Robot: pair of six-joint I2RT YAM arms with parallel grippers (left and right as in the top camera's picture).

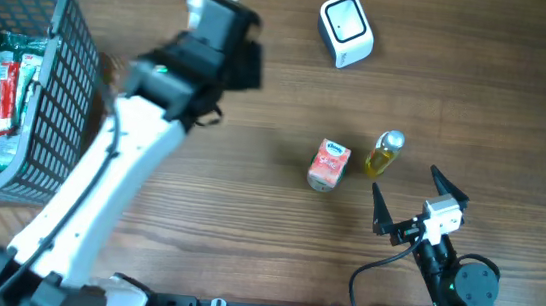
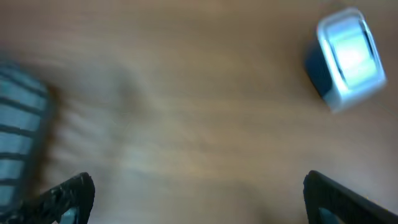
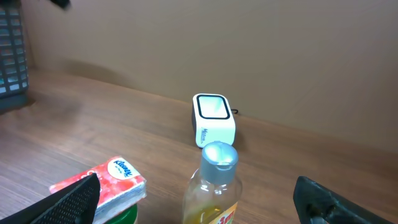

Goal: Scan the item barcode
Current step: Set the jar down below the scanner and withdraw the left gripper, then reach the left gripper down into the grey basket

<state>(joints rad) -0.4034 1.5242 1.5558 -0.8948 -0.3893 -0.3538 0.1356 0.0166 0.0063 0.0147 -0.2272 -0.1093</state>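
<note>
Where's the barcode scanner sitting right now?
In the overhead view the white barcode scanner sits at the far side of the table, right of centre, beyond the tissue pack and the small bottle, apart from both.

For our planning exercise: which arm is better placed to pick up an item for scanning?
Right. The right gripper, open, sits just in front of the bottle and tissue pack; the left gripper is far off, nearer the basket.
</note>
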